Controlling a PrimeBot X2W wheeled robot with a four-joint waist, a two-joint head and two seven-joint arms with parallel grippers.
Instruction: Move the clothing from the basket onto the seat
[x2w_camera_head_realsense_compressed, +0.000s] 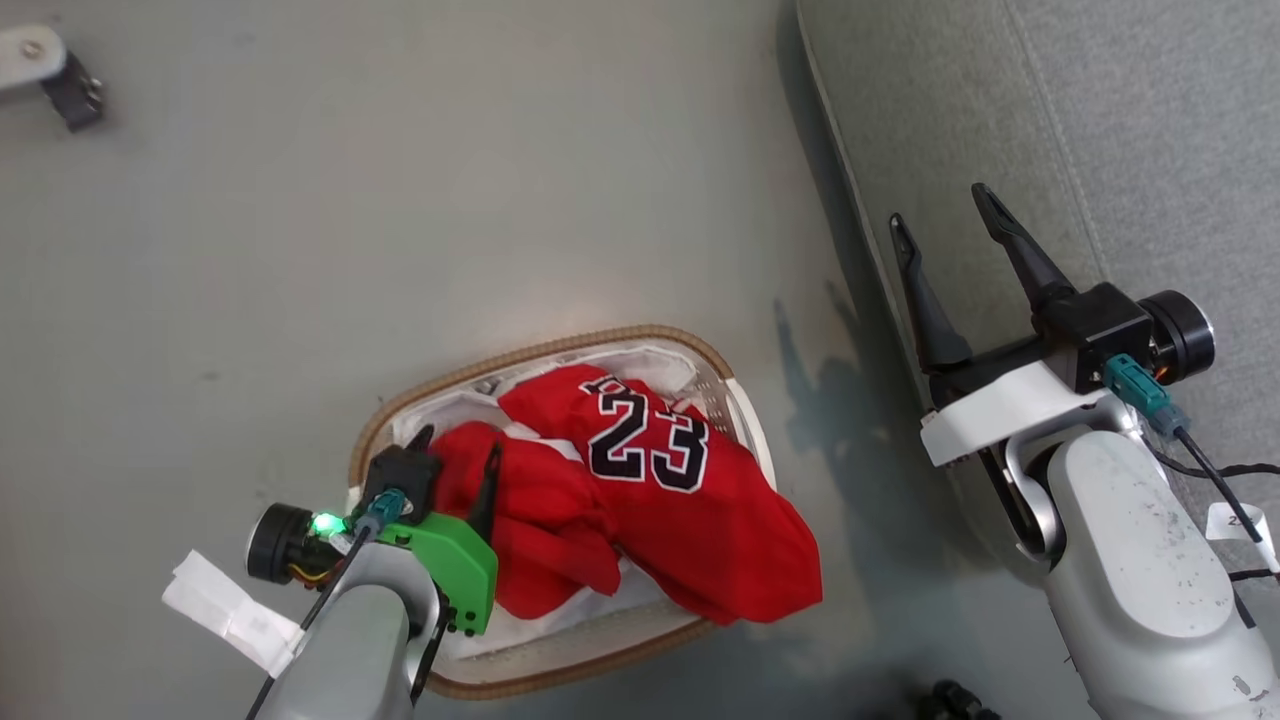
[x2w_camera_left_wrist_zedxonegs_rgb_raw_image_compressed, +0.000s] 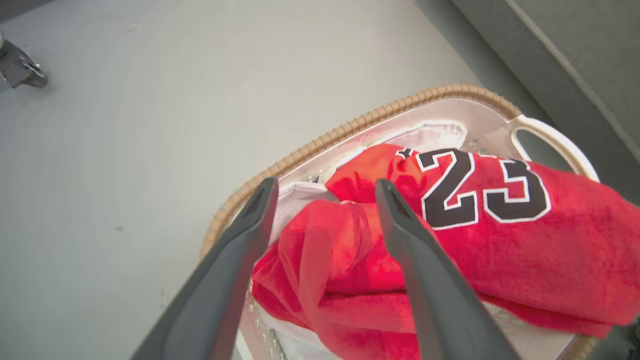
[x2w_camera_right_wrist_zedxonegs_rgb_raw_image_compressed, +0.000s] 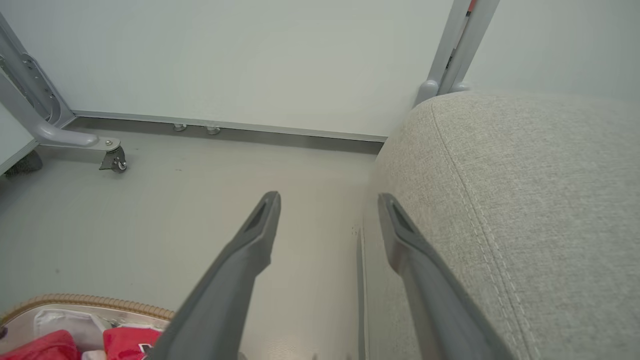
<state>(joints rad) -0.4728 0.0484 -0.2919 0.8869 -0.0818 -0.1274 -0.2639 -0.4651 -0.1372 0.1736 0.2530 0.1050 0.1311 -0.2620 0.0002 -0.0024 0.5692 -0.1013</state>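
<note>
red clothing (x2w_camera_head_realsense_compressed: 640, 520): heaped in the basket (x2w_camera_head_realsense_compressed: 560, 345), not yet on the seat (x2w_camera_head_realsense_compressed: 1100, 120).
jersey (x2w_camera_head_realsense_compressed: 650, 440): on top of the heap, its black, white-edged "23" facing up; its near right end spills over the basket's rim on the seat side.
plain red piece (x2w_camera_head_realsense_compressed: 530, 520): bunched just beside the jersey on the robot's left, partly tucked under it.
basket: white plastic with a brown woven rim, white lining showing at the far end; it stands on the grey floor (x2w_camera_head_realsense_compressed: 350, 200), near the seat's front edge but apart from it.
left gripper (x2w_camera_head_realsense_compressed: 459, 440): above the basket's left part, its two dark fingers spread wide and holding nothing; in the left wrist view the fingertips straddle the bunched red fabric, and i cannot tell whether they touch it.
right gripper (x2w_camera_head_realsense_compressed: 938, 205): fingers spread wide, empty, raised at the seat's front edge.
seat: grey woven fabric, rounded edge, stitched seam.
caster (x2w_camera_head_realsense_compressed: 70, 90): small wheel on the floor, well apart from the basket.
</note>
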